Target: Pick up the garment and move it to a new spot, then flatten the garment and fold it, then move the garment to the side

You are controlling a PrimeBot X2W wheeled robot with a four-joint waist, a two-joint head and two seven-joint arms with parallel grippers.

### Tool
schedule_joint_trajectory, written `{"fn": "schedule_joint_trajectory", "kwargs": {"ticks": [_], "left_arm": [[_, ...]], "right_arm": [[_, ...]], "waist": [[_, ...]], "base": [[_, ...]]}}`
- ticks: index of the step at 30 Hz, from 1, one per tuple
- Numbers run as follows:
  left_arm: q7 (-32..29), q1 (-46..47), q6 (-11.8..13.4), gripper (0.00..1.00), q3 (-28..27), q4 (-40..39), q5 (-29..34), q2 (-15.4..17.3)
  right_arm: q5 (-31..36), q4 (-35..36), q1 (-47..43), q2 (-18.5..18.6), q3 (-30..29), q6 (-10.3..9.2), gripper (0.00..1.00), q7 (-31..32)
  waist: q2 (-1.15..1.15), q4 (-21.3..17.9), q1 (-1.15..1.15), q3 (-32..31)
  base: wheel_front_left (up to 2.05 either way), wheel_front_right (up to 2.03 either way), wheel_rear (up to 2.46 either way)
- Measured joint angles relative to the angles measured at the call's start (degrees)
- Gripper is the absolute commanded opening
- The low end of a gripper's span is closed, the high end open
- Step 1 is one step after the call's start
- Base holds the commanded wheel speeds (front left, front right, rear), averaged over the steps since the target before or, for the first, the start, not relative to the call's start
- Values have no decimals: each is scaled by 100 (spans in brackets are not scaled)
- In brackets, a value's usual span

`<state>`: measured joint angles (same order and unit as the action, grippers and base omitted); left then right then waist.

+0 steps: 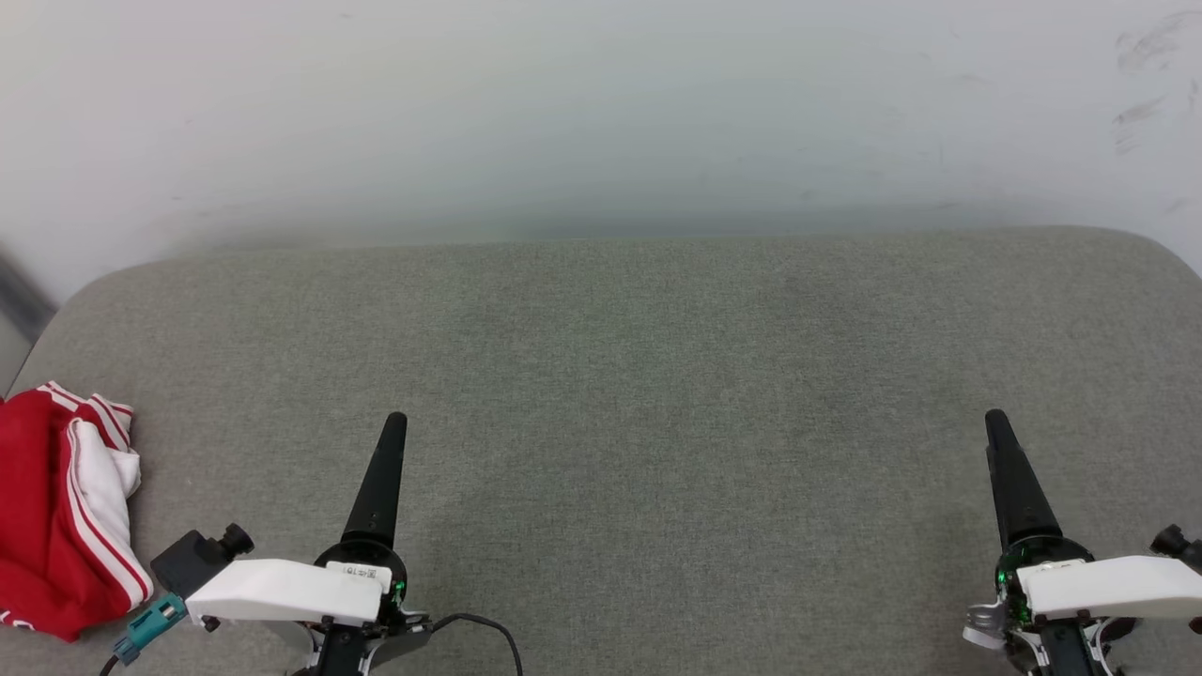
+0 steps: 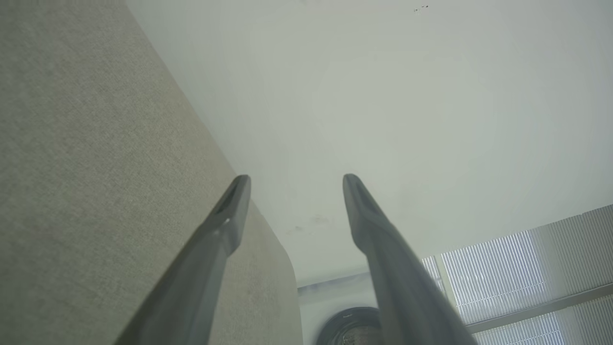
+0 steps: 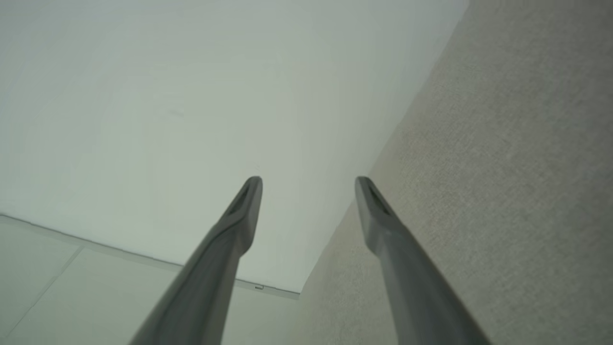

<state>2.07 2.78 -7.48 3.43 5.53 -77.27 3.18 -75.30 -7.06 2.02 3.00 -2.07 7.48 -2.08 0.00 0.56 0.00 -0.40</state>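
Red-and-white garment (image 1: 58,512) lies crumpled at the grey surface's (image 1: 657,376) left edge, near the left claw (image 1: 395,424), far from the right claw (image 1: 995,422); both claws spread apart, empty.

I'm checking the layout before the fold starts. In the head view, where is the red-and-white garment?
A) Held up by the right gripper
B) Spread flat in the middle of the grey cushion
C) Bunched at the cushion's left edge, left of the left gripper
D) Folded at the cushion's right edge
C: the garment lies crumpled at the left edge of the grey cushion, left of the open, empty left gripper.
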Motion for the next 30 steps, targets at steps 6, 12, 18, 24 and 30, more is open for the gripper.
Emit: {"fn": "schedule_joint_trajectory", "kwargs": {"ticks": [6, 12, 18, 24, 30], "left_arm": [[123, -7, 0, 100, 90, -42, 757, 79], [226, -10, 0, 100, 153, -53, 1630, 125], [337, -24, 0, 100, 174, -92, 2498, 154], [443, -55, 0, 100, 188, -145, 3346, 192], [532, -86, 0, 100, 178, -176, 4067, 238]], "right_arm": [[875, 118, -7, 2, 29, 0, 100, -121], [1827, 204, -29, 1, 44, 0, 100, -238], [2831, 286, -53, 0, 75, 1, 100, -324], [3626, 372, -66, -1, 76, 1, 100, -338], [4284, 443, -66, -2, 107, 1, 100, -250]], "waist": [[0, 16, 0, -10], [0, 29, 0, -23], [0, 34, 0, -36], [0, 35, 0, -48], [0, 50, 0, -59]], "base": [[0, 0, 0], [0, 0, 0], [0, 0, 0], [0, 0, 0], [0, 0, 0]]}}
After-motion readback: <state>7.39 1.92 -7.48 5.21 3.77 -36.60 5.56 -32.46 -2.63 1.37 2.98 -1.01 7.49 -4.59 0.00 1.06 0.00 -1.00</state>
